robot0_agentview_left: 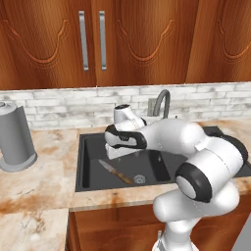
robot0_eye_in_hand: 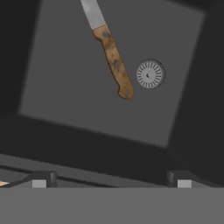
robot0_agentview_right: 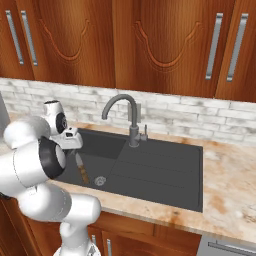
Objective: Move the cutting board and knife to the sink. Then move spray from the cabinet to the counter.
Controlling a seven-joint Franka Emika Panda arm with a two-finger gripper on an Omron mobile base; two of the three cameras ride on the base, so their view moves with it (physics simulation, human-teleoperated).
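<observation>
The knife (robot0_eye_in_hand: 114,61), silver blade and brown wooden handle, lies flat on the floor of the dark grey sink (robot0_agentview_left: 90,162), just left of the round drain (robot0_eye_in_hand: 150,73). It also appears as the knife (robot0_agentview_left: 115,171) and knife (robot0_agentview_right: 81,168) in the base views. My gripper (robot0_eye_in_hand: 111,181) hangs above the basin, pointing down, open and empty, clear of the knife. The hand (robot0_agentview_left: 120,144) is over the sink's left half. The cabinet (robot0_agentview_left: 137,39) above has its doors shut. The cutting board and the spray are out of view.
A curved grey faucet (robot0_agentview_right: 125,112) rises behind the sink. On the marble counter (robot0_agentview_left: 39,186) to the left stands a tall grey cylinder (robot0_agentview_left: 14,139). A white brick backsplash (robot0_agentview_right: 175,117) runs behind. My arm's elbow (robot0_agentview_left: 206,166) hangs over the sink's front edge.
</observation>
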